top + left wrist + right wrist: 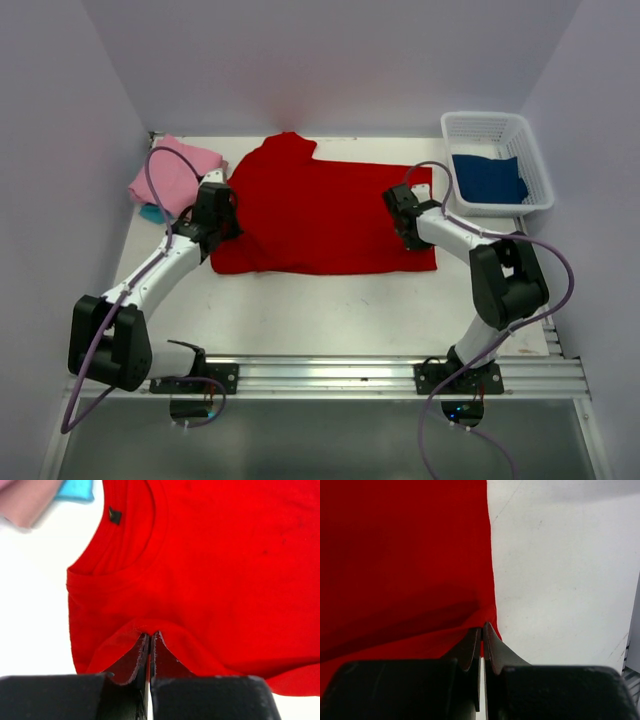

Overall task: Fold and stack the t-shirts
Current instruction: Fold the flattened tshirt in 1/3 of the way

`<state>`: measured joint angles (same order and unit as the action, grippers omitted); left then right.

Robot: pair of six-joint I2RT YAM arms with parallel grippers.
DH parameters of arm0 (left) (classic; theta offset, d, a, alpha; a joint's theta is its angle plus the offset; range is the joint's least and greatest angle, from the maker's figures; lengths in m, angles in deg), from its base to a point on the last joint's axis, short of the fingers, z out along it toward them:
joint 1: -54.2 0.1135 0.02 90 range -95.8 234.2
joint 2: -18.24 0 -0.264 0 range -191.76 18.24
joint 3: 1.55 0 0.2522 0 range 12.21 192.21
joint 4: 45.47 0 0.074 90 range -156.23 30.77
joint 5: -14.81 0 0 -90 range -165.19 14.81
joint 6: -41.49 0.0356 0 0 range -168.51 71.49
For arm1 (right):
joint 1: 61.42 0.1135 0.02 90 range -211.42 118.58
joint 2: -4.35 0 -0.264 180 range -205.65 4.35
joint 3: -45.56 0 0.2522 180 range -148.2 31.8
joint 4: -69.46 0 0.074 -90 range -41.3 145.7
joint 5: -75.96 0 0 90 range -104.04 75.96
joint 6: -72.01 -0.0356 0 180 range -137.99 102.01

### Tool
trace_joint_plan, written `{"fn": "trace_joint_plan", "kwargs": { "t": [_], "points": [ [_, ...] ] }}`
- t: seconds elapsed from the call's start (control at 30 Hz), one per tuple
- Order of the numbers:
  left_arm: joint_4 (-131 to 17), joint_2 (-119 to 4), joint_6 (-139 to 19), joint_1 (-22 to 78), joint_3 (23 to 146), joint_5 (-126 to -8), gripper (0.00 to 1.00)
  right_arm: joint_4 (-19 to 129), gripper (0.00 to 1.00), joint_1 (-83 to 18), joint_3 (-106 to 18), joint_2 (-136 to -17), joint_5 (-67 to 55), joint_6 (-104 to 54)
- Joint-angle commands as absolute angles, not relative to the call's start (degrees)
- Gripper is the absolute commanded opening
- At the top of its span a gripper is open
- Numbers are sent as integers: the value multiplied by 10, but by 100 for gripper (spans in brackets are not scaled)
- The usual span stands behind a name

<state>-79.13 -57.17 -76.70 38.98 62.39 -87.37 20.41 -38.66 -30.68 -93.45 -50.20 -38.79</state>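
While the red t-shirt (320,215) lies spread flat on the table (330,310), we note one arm at each of its ends. Left end effector (150,636): jaws closed, a small ridge of red cloth pinched up between the tips, just below the collar. Right end effector (483,628): jaws closed on the shirt's hem edge, a sliver of red showing between them. Beyond the collar end we see a folded pink t-shirt (175,172), a turquoise t-shirt (152,212) peeking from under it. Beyond the hem end, a dark blue t-shirt (487,178) sits in a white basket (495,125).
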Motion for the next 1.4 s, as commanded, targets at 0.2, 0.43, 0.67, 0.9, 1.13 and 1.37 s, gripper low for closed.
{"fn": "trace_joint_plan", "kwargs": {
  "t": [0.2, 0.43, 0.67, 0.9, 1.13, 1.37],
  "points": [
    [-743, -586, -741, 423, 664, -880, 0, 195, 0, -410, -331, -936, -549, -433],
    [-729, -625, -742, 430, 686, -856, 0, 193, 0, -416, -343, -958, -545, -443],
    [-728, -651, -737, 430, 712, -853, 0, 199, 0, -419, -347, -972, -539, -440],
    [-722, -667, -736, 430, 722, -858, 0, 205, 0, -422, -350, -984, -536, -442],
    [-722, -698, -737, 434, 741, -860, 0, 211, 0, -425, -360, -1002, -531, -443],
    [-717, -725, -737, 437, 757, -864, 0, 217, 0, -426, -372, -1017, -526, -440]
  ]
}}
